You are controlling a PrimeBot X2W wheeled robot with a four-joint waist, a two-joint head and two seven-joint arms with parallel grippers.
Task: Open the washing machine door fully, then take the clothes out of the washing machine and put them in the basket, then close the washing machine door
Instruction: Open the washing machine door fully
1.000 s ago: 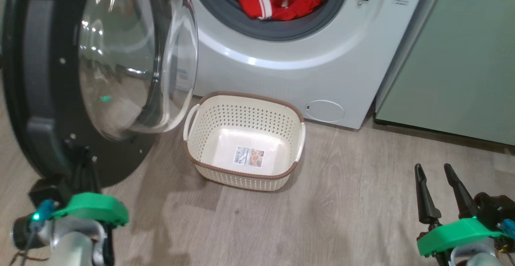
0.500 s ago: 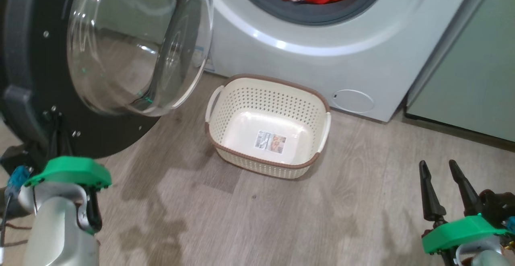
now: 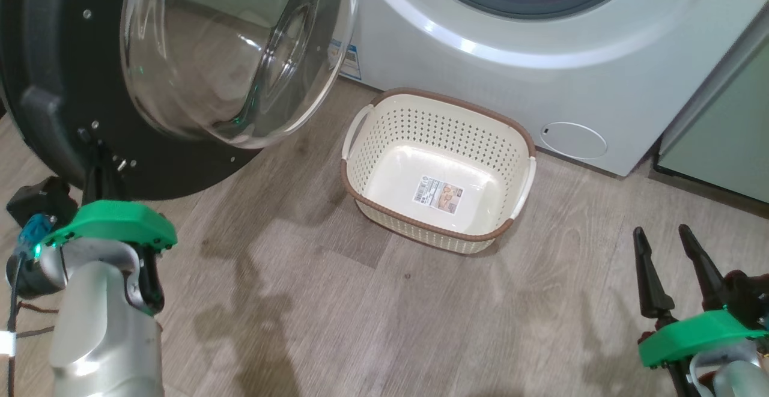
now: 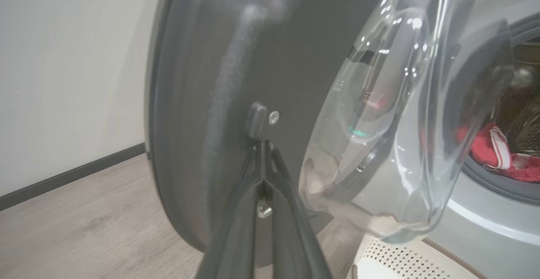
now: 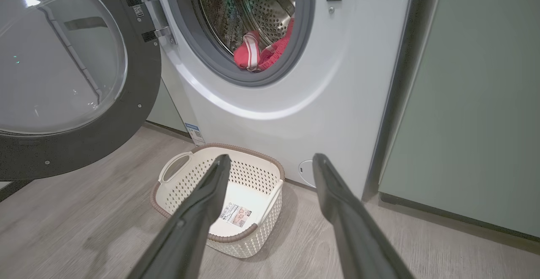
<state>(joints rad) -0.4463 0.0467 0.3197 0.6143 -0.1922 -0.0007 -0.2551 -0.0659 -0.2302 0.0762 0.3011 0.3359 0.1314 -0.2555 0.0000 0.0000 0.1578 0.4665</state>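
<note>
In the head view, its camera shifted, we see our left gripper [image 3: 96, 158] leaning on the large round black-rimmed, clear-windowed door [image 3: 48, 54], seemingly swung wider; left wrist: its fingers pinched together, empty; right wrist: our right gripper [image 5: 271, 157] spread, bright red striped clothes [image 5: 253, 55] waiting inside the white steel-drummed washing machine [image 5: 295, 101].

Clear glossy plastic bulges from the washing machine door [image 3: 228, 54], the basket [image 3: 420, 133] is perforated cream plastic, the floor [image 3: 360, 325] matt wood-grain.

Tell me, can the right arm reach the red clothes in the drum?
Probably yes: the washing machine door is swung aside, nothing blocks the red clothes, and the right end effector is open.
</note>
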